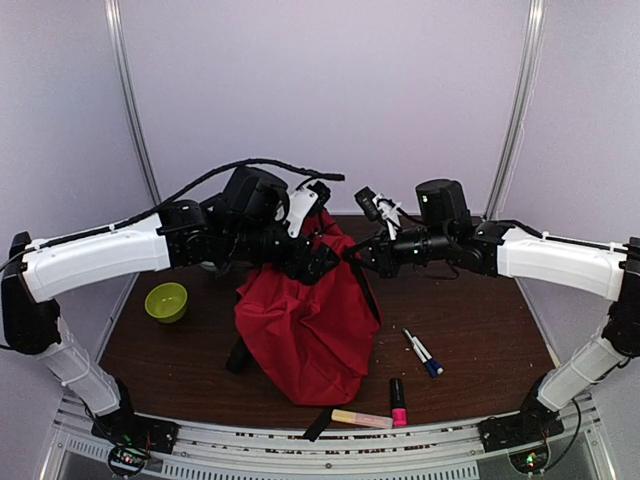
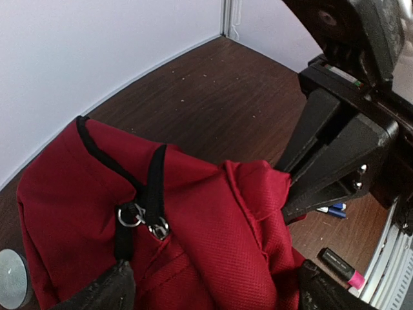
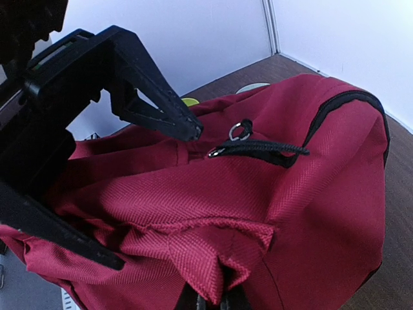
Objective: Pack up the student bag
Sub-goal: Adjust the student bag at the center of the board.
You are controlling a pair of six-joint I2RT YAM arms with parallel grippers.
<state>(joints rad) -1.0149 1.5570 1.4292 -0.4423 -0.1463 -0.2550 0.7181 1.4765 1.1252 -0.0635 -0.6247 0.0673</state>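
Closest in, my right gripper [image 3: 216, 301] is clamped shut on a fold of the red student bag [image 3: 258, 194], while my left gripper [image 2: 216, 294] hangs wide open just over its top. From above, the bag sits mid-way on the table [image 1: 480, 325], with a green bowl [image 1: 166, 301] at nine o'clock and a blue marker [image 1: 423, 354] at four.

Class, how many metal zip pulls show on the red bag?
2, together on the bag where the black zips meet: one zip pull, a second zip pull beside it. Others may be hidden.

Student bag [image 3: 271, 187] of matt woven cloth, zipper pulls [image 2: 157, 229] of shiny metal.
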